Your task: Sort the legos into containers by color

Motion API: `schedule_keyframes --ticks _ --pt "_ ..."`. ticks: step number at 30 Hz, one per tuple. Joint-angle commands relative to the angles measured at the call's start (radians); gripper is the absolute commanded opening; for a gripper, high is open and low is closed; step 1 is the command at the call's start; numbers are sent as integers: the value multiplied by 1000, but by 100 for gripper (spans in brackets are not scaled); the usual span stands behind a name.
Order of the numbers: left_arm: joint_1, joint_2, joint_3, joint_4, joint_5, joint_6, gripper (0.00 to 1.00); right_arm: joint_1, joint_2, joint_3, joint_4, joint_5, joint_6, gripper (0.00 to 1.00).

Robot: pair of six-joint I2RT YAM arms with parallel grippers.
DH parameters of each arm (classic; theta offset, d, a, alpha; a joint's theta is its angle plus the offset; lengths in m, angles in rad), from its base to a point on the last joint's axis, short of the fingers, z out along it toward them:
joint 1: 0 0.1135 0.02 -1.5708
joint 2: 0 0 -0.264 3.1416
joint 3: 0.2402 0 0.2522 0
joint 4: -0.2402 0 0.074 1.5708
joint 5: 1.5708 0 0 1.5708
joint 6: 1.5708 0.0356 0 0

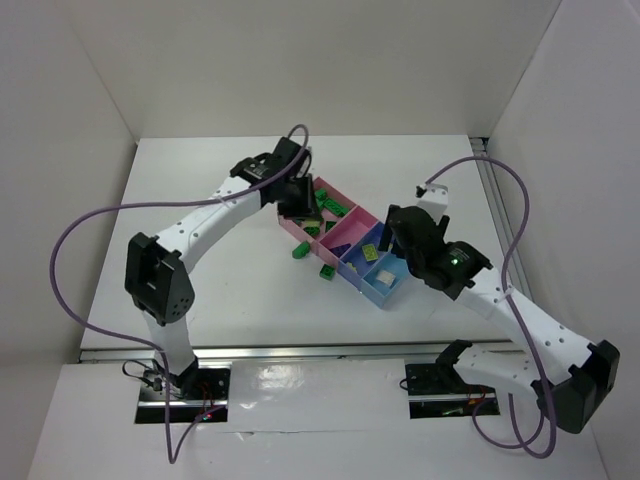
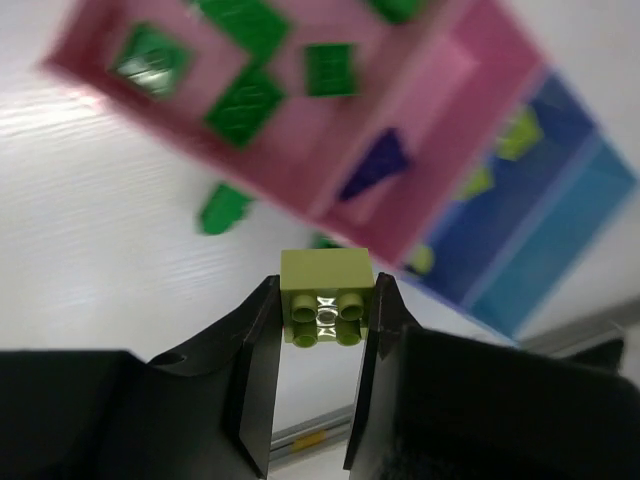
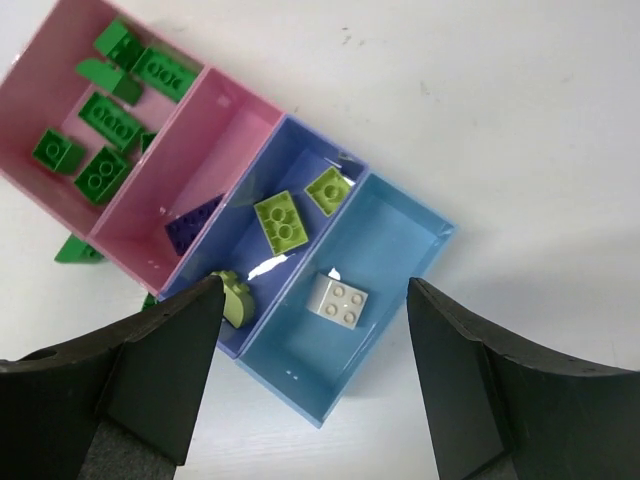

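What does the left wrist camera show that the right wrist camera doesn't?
Only the left wrist view: a pale yellow-green brick clamped in the left gripper. Only the right wrist view: the cream-white brick in the light blue bin, framed by the open right gripper. Both: dark green bricks in the end pink bin, and the dark purple brick in the second pink bin.

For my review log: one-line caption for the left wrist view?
Left hand holds a yellow-green brick above the blurred row of bins.
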Motion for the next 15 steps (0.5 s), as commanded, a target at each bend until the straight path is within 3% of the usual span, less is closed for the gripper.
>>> schedule_keyframes --ticks 1,10,15 --pt "-88 82 133 -23 95 39 22 -6 -49 -10 -109 102 108 81" --pt "-208 431 556 -57 165 49 22 -15 -216 -30 -293 152 309 82" --pt "-208 507 610 -57 213 49 23 -15 -239 -10 -375 200 334 82"
